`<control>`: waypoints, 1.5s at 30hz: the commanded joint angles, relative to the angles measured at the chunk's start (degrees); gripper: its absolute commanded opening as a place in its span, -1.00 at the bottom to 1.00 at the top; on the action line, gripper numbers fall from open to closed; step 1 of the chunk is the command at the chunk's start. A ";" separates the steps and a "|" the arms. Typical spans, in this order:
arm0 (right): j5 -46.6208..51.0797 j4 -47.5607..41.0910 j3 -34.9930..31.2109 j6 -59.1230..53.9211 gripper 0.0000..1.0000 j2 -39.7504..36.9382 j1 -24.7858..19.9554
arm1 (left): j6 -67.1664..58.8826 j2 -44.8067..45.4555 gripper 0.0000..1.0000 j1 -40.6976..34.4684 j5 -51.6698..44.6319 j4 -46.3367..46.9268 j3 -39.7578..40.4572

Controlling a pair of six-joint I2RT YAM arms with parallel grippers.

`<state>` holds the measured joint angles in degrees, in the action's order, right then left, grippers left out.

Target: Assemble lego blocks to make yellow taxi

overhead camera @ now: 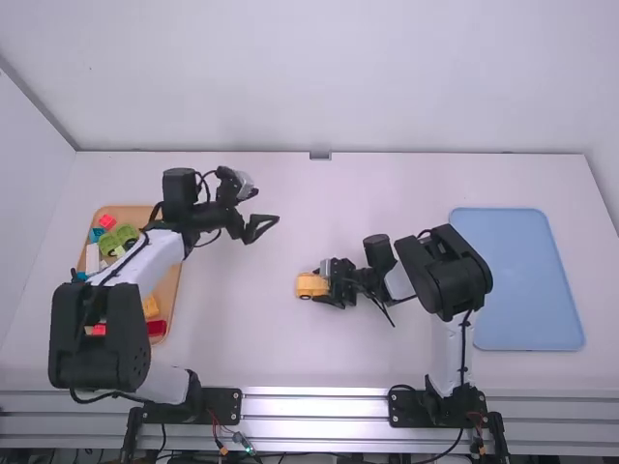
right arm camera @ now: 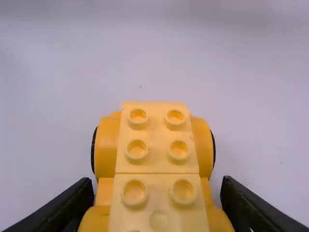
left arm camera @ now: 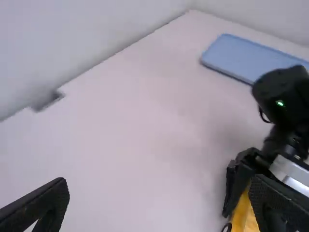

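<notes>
High view: the yellow car [overhead camera: 308,285] lies mid-table, long axis running left to right, its right end between the right gripper's open fingers; the left gripper [overhead camera: 263,231] stands spread. Right wrist view: paired studs [right arm camera: 136,150] and wheels; I can't tell front from back.

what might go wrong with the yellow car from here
The right gripper sits right at one end of the yellow car, so a small sideways slip might twist or shove it. The studded yellow blocks on top meet at a seam, and pressing unevenly there may loosen one. The left arm reaches over the tray of loose blocks, so swinging back low could knock some out.
</notes>
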<state>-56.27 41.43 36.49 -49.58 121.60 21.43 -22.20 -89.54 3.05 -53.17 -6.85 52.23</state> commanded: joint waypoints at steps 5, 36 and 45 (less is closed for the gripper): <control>3.78 -1.73 0.22 3.76 0.94 0.02 -0.07 | 12.48 0.35 0.98 5.70 4.79 2.75 -1.14; 40.06 -50.25 9.35 -2.82 0.97 -40.70 -0.04 | 42.05 1.05 0.99 13.99 72.35 46.58 5.18; 40.02 -47.50 9.35 -4.31 0.97 -40.70 0.07 | 32.06 1.03 0.98 29.62 60.15 44.39 0.92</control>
<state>-16.14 -6.22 44.93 -53.39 81.73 21.47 15.64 -89.45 29.95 12.49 37.50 54.33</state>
